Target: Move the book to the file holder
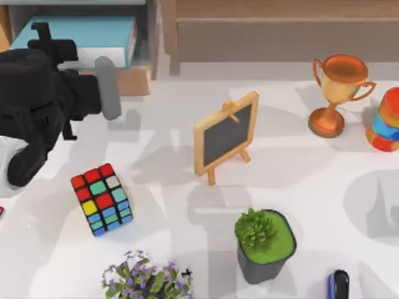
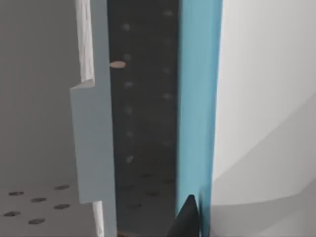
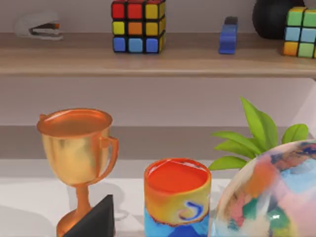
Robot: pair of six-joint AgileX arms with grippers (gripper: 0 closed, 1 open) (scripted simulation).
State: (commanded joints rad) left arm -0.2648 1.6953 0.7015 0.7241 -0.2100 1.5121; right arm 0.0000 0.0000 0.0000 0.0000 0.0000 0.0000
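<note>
Your table (image 1: 312,187) carries everything under inspection; along its far edge runs the long brown wooden shelf (image 1: 280,28), and at the far left corner stands the file holder (image 1: 134,80), grey with a tan front panel. The book (image 1: 81,37) lies inside that holder, teal cover up, white page edges toward the right. From the left wrist view you see the book's teal edge (image 2: 197,98) upright beside the holder's grey perforated wall (image 2: 94,138).

Your left arm reaches over the left side of the table, and its gripper (image 1: 43,34) sits at the book's near-left corner; one dark fingertip (image 2: 187,217) touches the teal edge, but how wide the fingers stand, or whether they grip the book, cannot be told.

Smaller items on the table: small chalkboard (image 1: 225,134), trophy (image 1: 336,90), potted plant (image 1: 265,243), colourful cube (image 1: 101,199).
</note>
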